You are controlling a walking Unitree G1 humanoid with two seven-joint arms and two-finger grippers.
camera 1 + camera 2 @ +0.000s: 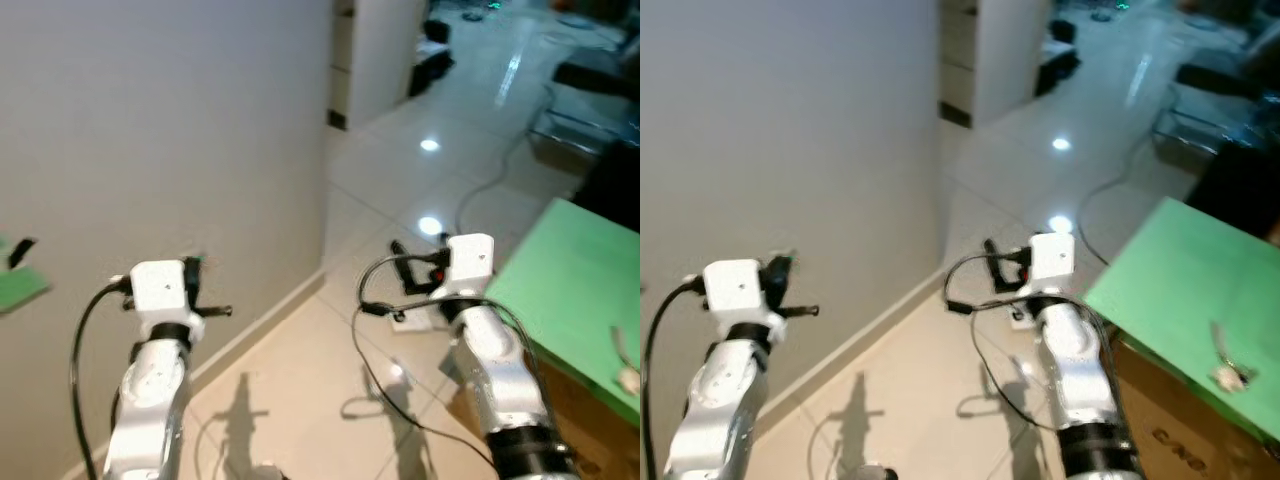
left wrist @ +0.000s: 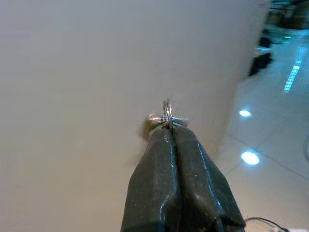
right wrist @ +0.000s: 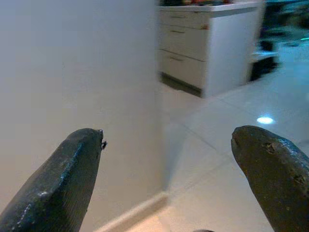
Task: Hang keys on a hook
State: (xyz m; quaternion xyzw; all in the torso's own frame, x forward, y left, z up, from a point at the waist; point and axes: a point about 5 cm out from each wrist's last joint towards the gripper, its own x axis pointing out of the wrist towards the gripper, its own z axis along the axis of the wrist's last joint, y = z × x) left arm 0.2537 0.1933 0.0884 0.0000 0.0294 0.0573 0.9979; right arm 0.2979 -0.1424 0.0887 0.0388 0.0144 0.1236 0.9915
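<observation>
While the left claw (image 2: 170, 133) pinches a key ring (image 2: 167, 113) near the wall (image 1: 160, 120), the right claw (image 3: 169, 183) gapes; "C/NO" is legible on the cardboard box.

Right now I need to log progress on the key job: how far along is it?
Done: the left gripper is shut on the key ring, so the keys are picked up. In hand: it holds them out toward the wall. Left: getting the ring onto a hook; I cannot make one out on the wall ahead. The right gripper is open and holds nothing.
</observation>
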